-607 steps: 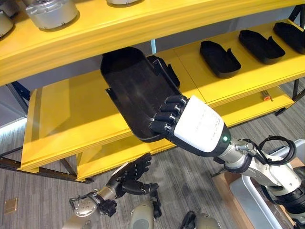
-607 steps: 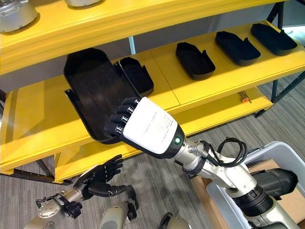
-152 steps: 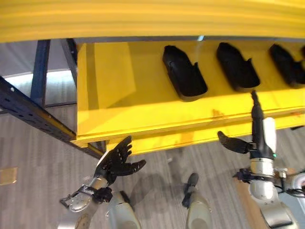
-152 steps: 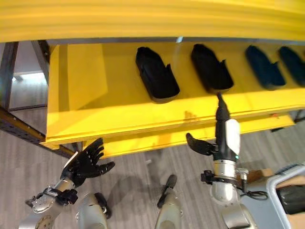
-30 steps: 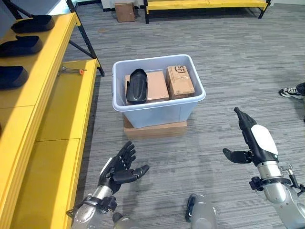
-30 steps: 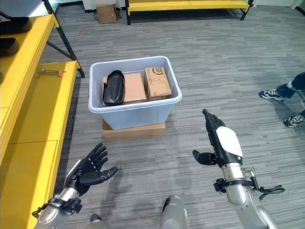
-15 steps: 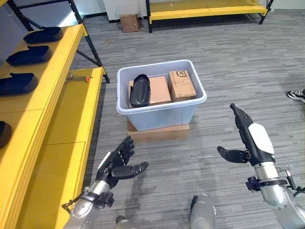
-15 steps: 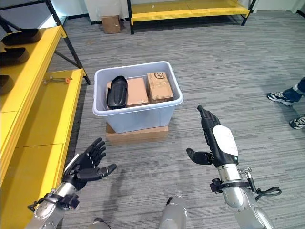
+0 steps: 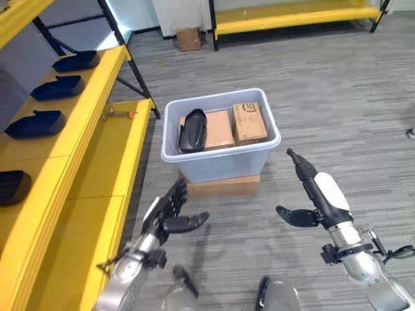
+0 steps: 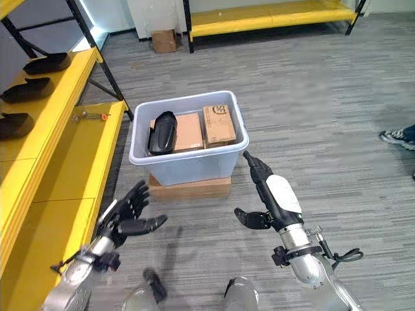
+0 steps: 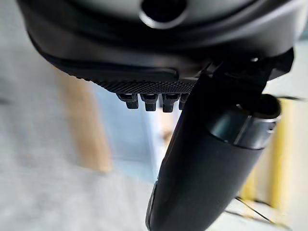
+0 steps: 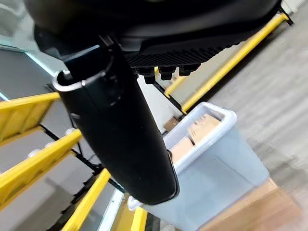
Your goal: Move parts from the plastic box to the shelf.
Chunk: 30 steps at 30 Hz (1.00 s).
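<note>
We see the yellow shelf running along our left side, its upper level carrying a row of black parts set one behind another and well apart from each other. Its lower level sits closer to the floor, and a small tool with an orange tip lies on it near the far end. A second yellow shelf stands across the grey floor at the back, with a small brown carton on the floor beside it.

Ahead of us is the pale plastic box, resting on a flat cardboard base. Inside it we see two cardboard boxes side by side, and one black part lying on the left one, leaning toward the left wall of the box.

Our left hand hangs low, near the lower shelf edge and in front of the box, with fingers spread and straight and the thumb pointing out; it holds nothing. Our right hand is raised in front of the box and to its right, fingers straight and pointing up toward the box, thumb sticking out sideways, also empty. From the right wrist we see the box past the straight fingers.

A person's shoe shows at the far right on the floor.
</note>
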Available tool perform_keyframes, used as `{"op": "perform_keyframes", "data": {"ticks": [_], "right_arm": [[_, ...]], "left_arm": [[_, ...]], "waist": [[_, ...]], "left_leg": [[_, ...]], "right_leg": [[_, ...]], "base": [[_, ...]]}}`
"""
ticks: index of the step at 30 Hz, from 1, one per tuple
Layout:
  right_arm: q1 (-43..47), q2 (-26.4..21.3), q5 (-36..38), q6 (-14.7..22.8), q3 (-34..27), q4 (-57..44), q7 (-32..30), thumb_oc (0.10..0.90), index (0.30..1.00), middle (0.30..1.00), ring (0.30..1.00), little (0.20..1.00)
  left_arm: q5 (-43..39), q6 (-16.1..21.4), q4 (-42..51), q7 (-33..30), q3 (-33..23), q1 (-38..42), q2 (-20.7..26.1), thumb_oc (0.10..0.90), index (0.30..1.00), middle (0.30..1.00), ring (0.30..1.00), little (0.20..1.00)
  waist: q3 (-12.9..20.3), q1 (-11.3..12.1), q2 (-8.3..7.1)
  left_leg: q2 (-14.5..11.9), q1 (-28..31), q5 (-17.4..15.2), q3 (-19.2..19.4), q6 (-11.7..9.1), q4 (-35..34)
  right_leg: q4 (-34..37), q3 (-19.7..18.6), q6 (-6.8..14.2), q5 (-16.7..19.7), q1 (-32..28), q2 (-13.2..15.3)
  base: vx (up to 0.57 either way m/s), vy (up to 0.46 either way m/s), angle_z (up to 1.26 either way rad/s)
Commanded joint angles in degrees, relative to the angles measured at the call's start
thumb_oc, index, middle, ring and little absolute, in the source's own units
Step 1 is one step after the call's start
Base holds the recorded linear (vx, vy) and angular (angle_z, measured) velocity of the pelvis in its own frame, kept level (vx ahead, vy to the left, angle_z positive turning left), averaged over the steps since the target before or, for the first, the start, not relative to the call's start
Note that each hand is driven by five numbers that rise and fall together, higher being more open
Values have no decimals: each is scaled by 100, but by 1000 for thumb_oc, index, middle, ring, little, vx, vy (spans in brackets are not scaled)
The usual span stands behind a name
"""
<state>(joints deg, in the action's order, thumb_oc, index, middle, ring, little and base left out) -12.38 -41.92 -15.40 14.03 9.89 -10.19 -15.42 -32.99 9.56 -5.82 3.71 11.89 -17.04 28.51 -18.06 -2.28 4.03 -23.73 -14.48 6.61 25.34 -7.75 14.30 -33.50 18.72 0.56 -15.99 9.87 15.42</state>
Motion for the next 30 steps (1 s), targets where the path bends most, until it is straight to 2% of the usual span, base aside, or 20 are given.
{"op": "perform_keyframes", "data": {"ticks": [1,3,6,9,17,24,30], "right_arm": [[544,15,273,646,-279,-594,-377,900,1000,1000,1000,1000],[520,71,291,559,-290,-647,-327,900,1000,1000,1000,1000],[334,155,377,514,-363,-744,-265,900,1000,1000,1000,1000],[284,221,270,547,-344,-814,-275,900,1000,1000,1000,1000],[429,159,219,375,-249,-887,-301,900,1000,1000,1000,1000],[633,-9,72,561,-112,-992,-230,900,1000,1000,1000,1000],[1173,-121,179,837,106,-1019,-99,900,1000,1000,1000,1000]], "left_arm": [[-31,859,621,475,-874,40,184,900,1000,1000,1000,1000],[52,908,462,554,-857,77,190,900,1000,1000,1000,1000],[-90,1063,394,672,-851,72,239,900,1000,1000,1000,1000],[-172,1169,427,701,-882,60,298,900,1000,1000,1000,1000],[-256,1226,545,619,-830,47,332,900,1000,1000,1000,1000],[-298,1305,585,591,-861,50,363,900,1000,1000,1000,1000],[-248,1369,524,636,-837,122,400,900,1000,1000,1000,1000]], "waist": [[-23,129,-250],[45,89,-278],[65,69,-301],[19,100,-302],[-95,210,-317],[-144,347,-324],[-113,566,-310]], "left_leg": [[-77,317,187,1,-192,-17],[151,626,-171,182,-50,-185],[462,852,-363,183,74,-364],[643,920,-444,146,134,-483],[637,796,-430,31,145,-452],[582,663,-462,-26,165,-293],[674,563,-615,-123,275,-75]], "right_leg": [[280,104,375,-187,-580,-31],[382,168,465,-135,-665,2],[544,134,563,-67,-735,1],[715,125,645,30,-728,5],[844,164,585,8,-748,-80],[749,286,526,-72,-733,-74],[433,465,484,-267,-748,-27]], "base": [[319,259,-42],[185,167,-24],[147,127,16],[80,72,16],[62,1,3],[95,22,0],[128,77,15]]}}
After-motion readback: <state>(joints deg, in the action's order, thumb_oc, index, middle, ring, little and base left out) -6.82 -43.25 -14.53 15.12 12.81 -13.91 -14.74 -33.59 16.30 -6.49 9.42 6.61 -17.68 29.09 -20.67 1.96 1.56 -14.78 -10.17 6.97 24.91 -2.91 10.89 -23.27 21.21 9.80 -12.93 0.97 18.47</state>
